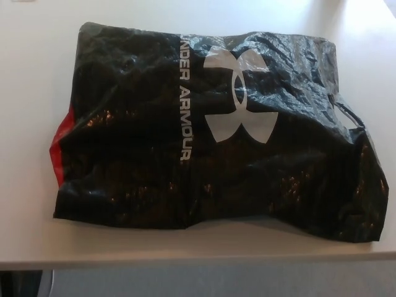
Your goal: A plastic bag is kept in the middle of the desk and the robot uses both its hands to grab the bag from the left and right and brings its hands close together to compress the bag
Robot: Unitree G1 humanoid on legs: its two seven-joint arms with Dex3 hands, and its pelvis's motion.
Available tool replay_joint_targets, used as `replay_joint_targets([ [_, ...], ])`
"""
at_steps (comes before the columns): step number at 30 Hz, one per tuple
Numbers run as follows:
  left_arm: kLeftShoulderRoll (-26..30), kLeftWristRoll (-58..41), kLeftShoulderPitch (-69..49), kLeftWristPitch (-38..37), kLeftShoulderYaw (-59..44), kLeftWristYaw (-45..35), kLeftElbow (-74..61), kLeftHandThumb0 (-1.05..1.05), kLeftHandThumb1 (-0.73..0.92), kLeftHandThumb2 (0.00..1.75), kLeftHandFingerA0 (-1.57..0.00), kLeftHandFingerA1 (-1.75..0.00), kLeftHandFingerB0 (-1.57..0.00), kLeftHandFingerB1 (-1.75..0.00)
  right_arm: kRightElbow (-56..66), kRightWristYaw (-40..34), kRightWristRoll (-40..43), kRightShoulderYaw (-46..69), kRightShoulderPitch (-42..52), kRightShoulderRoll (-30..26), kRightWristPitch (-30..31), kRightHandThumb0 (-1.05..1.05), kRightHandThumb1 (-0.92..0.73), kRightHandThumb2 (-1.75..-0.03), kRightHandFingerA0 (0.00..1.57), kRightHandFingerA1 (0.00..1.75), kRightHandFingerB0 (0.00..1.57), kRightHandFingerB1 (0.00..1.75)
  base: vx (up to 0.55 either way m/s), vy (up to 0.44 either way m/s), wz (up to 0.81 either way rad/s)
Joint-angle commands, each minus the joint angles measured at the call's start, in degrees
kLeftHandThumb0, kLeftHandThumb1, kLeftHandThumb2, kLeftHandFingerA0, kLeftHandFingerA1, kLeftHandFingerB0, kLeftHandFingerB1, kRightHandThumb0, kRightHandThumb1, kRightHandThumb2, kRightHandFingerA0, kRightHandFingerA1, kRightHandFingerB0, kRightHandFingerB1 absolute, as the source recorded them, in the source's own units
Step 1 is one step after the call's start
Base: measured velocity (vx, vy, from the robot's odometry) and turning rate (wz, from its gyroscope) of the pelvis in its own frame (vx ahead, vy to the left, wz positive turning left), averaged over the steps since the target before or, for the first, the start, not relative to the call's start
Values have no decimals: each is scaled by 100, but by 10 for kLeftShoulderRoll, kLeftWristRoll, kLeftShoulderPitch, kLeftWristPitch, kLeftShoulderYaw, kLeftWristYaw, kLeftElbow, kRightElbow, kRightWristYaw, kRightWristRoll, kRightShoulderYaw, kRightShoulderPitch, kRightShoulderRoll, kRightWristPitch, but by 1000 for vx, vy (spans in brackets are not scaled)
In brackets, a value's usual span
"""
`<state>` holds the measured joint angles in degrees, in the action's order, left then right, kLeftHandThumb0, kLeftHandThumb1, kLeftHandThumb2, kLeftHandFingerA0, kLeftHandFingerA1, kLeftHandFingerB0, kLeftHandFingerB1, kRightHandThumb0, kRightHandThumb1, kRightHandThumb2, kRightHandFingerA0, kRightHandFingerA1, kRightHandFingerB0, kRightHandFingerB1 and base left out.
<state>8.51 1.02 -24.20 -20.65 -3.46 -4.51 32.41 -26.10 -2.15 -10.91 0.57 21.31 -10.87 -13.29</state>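
A big black plastic bag [204, 130] lies flat across the middle of the white desk [37, 93]. White letters on it read "UNDER ARMOUR" beside a logo [240, 93]. Red shows at its left edge. Neither robot hand can be seen.

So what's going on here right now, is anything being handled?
Nothing is being handled yet. A black Under Armour plastic bag lies crumpled and flat on the white desk, with a red part showing at its left edge. Neither robot hand is in the head view, so the squeeze from both sides has not begun.
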Motion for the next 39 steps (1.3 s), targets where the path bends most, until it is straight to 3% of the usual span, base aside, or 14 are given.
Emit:
replay_joint_targets([
  [1,-5,-130,-85,-461,-58,-27,-160,-66,91,67,-40,-43,-21,-33,209,-60,-56,34,84,-43,-317,-86,-84,-115,0,14,0,14,0,0,0],
  [4,-6,-133,-85,-459,-57,-29,-160,-70,74,98,-34,-52,-17,-44,207,-69,-67,36,83,-45,-321,-90,-84,-116,0,15,0,13,0,0,0],
  [5,-6,-133,-84,-460,-57,-29,-161,-66,91,67,-40,-44,-20,-33,209,-70,-69,36,85,-45,-318,-90,-84,-116,0,14,0,13,0,0,0],
  [8,-10,-134,-86,-473,-58,-25,-158,-67,88,67,-41,-43,-23,-32,217,-73,-73,39,92,-43,-318,-91,-83,-116,0,14,0,12,0,0,0],
  [9,-10,-131,-87,-476,-58,-24,-158,-70,75,102,-33,-52,-17,-45,216,-73,-72,39,93,-41,-322,-89,-81,-115,0,14,0,13,0,0,0],
  [12,-15,-140,-90,-500,-49,-25,-151,-67,92,69,-32,-36,-22,-31,214,-70,-61,49,101,-43,-347,-85,-77,-112,0,15,0,13,0,0,0],
  [22,-28,-145,-74,-490,-84,21,-327,-66,87,65,-26,-37,-19,-30,249,-106,-28,84,61,31,-438,-97,-70,-98,0,5,0,1,0,0,0],
  [24,-27,-146,-70,-469,-98,27,-367,-69,70,99,-19,-48,-12,-43,260,-114,-35,91,46,38,-442,-98,-70,-98,0,5,0,0,0,0,0],
  [25,-29,-145,-49,-460,-116,38,-402,-63,89,65,-25,-37,-18,-30,281,-116,-36,93,35,43,-431,-96,-70,-100,0,4,0,0,0,0,0],
  [27,-10,-165,-25,-397,-140,49,-498,-34,58,114,-1,-51,0,-50,316,-137,-65,119,-15,45,-420,-92,-71,-101,0,6,0,3,0,0,0],
  [28,-1,-173,-22,-386,-144,46,-514,-69,89,67,-13,-39,-12,-26,323,-144,-75,126,-24,45,-412,-93,-72,-102,0,7,0,3,0,0,0],
  [31,5,-182,5,-349,-171,53,-571,-34,58,114,-3,-52,0,-50,352,-159,-98,144,-64,45,-374,-88,-67,-94,0,8,0,0,0,0,0],
  [33,19,-184,41,-321,-196,62,-596,-68,88,66,-17,-40,-15,-28,369,-162,-93,148,-101,44,-339,-105,-70,-99,0,5,0,0,0,0,0],
  [39,41,-114,185,-221,-275,105,-622,-72,91,68,-20,-42,-17,-28,423,-139,-83,157,-183,34,-229,-102,-65,-96,0,4,0,0,0,0,0],
])
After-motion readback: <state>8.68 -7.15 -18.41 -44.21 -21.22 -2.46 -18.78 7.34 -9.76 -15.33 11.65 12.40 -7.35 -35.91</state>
